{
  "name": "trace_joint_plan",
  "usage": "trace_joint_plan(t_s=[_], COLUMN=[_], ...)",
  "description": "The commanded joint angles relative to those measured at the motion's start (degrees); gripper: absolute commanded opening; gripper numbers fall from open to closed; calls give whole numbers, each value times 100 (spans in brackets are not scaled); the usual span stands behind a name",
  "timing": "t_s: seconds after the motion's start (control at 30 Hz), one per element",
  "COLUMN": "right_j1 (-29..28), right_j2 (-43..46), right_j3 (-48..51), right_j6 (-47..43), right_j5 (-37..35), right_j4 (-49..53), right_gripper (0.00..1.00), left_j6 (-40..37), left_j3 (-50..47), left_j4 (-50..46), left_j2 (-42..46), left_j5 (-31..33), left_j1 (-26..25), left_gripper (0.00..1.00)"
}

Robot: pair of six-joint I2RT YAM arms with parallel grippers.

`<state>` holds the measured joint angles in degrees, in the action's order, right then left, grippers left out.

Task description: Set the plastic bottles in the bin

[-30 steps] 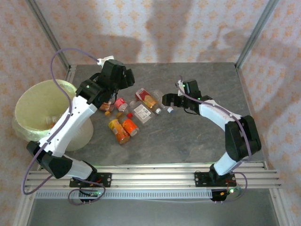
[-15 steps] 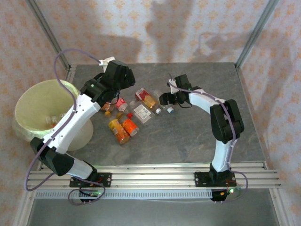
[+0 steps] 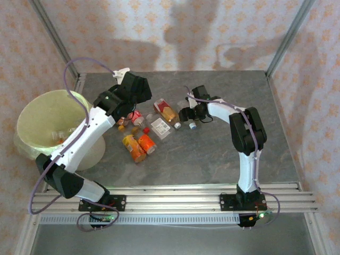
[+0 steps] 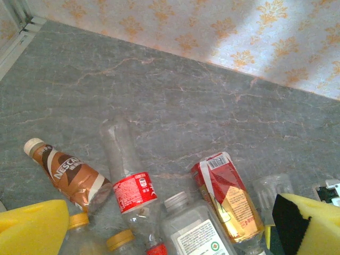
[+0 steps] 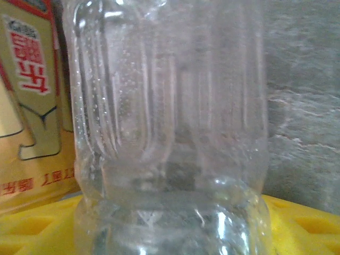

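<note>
Several plastic bottles lie in a cluster on the grey table: a red-and-gold labelled one, a clear one with a white label and two orange ones. My left gripper hovers open above the cluster's left side. Between its yellow fingers I see a brown Nescafe bottle, a clear red-labelled bottle and the red-and-gold bottle. My right gripper is closing round a clear ribbed bottle, its yellow pads on both sides. The bin stands at the table's left edge.
Patterned walls and metal posts close in the table at the back and sides. Bare grey table lies in front of and right of the cluster. The left arm's purple cable loops above the bin. A few bottles lie inside the bin.
The right gripper has begun to close round the clear ribbed bottle while its forearm swung in towards the back left. The left gripper barely moved and stayed open.
</note>
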<state>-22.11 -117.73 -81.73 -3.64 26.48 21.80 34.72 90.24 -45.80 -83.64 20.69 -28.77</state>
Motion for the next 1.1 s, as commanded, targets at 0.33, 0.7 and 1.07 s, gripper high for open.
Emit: trace_joint_plan(t_s=[0.33,0.7,1.07], right_j1=[-34,-30,-31], right_j2=[202,1326,2856], right_j3=[516,1398,2501], right_j6=[418,360,322], right_j5=[-1094,-1090,-181], right_j4=[-465,-1275,-2271], right_gripper=[71,53,47], left_j6=[115,44,23], left_j3=[-6,50,-500], left_j4=[-72,139,1216], left_j2=[41,-147,-147], left_j5=[238,-194,-1138], left_j1=[-10,-11,-15], left_gripper=[100,100,100])
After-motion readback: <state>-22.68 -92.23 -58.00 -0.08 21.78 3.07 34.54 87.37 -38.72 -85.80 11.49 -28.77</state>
